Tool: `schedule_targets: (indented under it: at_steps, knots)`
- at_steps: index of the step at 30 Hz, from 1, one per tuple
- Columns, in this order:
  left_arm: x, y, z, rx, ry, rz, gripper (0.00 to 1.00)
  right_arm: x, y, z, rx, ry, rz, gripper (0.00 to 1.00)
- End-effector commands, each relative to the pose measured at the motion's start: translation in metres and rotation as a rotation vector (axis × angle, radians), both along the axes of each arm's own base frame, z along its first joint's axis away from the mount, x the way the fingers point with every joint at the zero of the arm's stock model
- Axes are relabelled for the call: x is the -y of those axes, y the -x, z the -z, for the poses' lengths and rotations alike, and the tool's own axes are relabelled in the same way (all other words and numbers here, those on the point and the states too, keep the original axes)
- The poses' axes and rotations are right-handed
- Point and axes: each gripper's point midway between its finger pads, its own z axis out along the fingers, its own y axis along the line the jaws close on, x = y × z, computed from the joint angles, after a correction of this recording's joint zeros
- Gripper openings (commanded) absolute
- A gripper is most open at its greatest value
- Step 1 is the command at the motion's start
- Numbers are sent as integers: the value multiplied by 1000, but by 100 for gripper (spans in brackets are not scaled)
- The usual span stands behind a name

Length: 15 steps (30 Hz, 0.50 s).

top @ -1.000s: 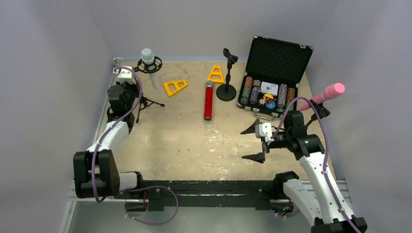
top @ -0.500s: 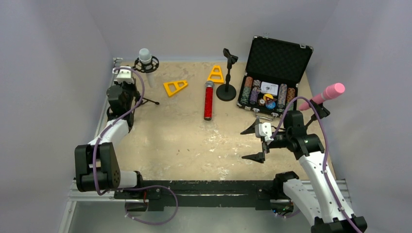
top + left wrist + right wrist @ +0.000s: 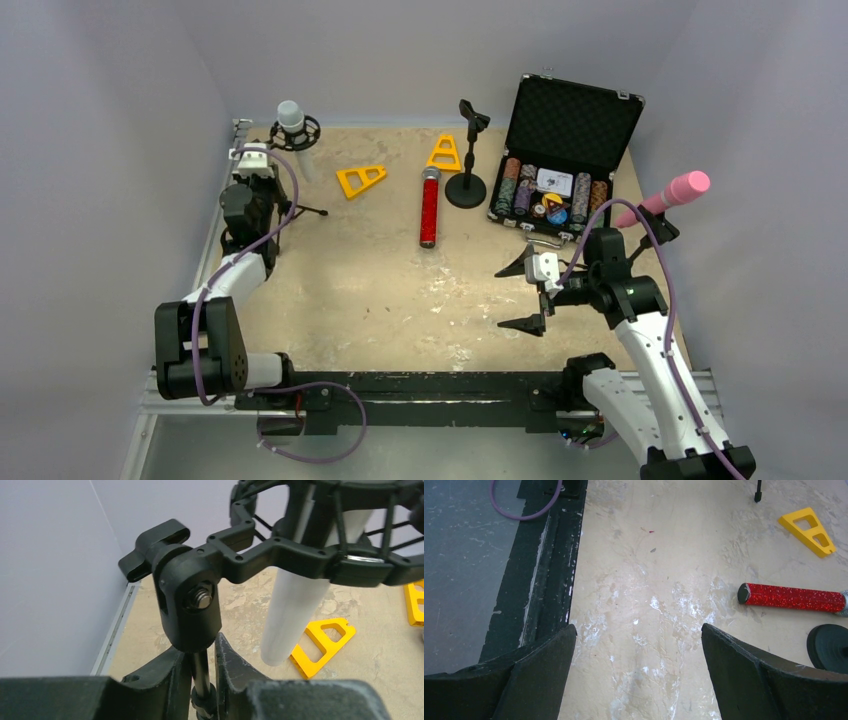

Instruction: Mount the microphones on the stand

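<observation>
Microphones (image 3: 429,208) at three spots around the tabletop (image 3: 350,290), well apart.

Nearest, lower right of the top view: right end effector (image 3: 522,295) spread wide open over bare tabletop.

Just behind that arm, at the right edge: pink microphone (image 3: 672,193) in a black clip (image 3: 656,228), tilted, head up and to the right.

Centre of frame: red microphone (image 3: 791,598) flat on the tabletop, silver head pointing away, near the round base of a black stand (image 3: 467,160) but apart from it.

Upper right: open case (image 3: 570,115) of chips. Upper middle: two yellow triangles (image 3: 347,182).

Farthest, upper left: white microphone (image 3: 292,118) roughly upright through the ring mount (image 3: 280,550) of a tripod stand (image 3: 187,600). Left end effector (image 3: 200,652) set close about that stand's thin pole below the joint, fingers (image 3: 170,680) on both sides. Pressing or just clear: impossible to tell.
</observation>
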Motion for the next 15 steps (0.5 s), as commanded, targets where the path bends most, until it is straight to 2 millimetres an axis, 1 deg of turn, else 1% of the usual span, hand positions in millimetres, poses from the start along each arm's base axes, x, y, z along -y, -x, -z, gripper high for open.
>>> schedule_targets:
  at_steps: [1,8,13,15]
  knots:
    - [3,3,-24,82,-1,13,29,-3,5,-8,16,-30,-28,99]
    - [0,5,-22,71,1,-2,46,-3,5,-9,18,-32,-29,99]
    - [1,8,-22,68,1,-2,51,-3,6,-10,23,-34,-30,99]
    - [0,10,-23,70,1,-5,55,-3,6,-10,22,-33,-30,99]
